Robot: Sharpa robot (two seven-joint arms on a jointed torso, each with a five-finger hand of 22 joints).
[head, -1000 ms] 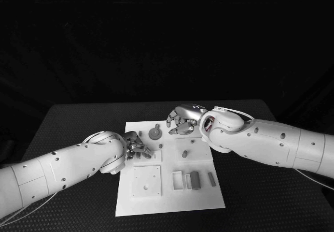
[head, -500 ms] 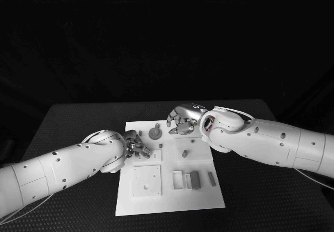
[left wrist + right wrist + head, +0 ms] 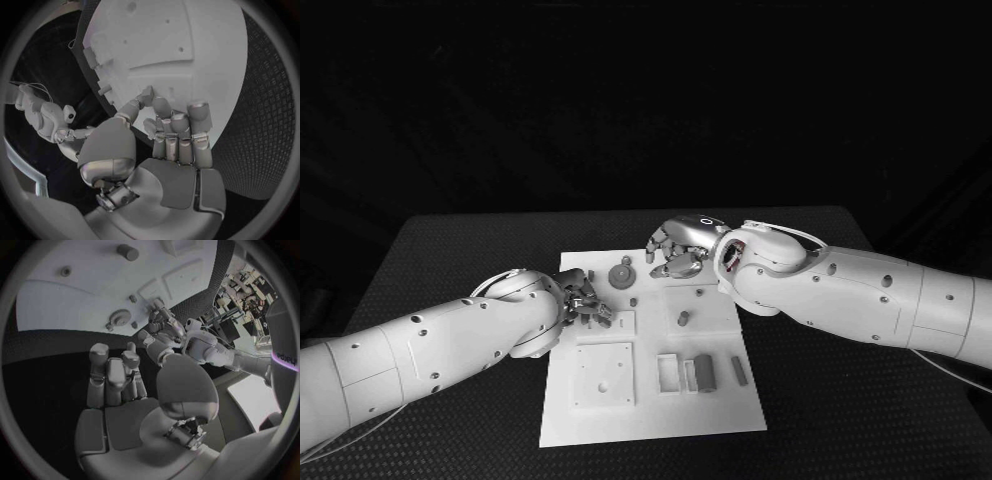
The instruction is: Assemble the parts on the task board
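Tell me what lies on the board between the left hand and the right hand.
In the head view, between the left hand and the right hand, a round gear-like part lies on the task board, with a small peg just below it.

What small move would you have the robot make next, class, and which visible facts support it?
Probably lower the right hand onto the gear-shaped part and grasp it. That hand hovers beside the part at the far end of the task board, holding nothing, while the left hand rests its fingers on the board's left side.
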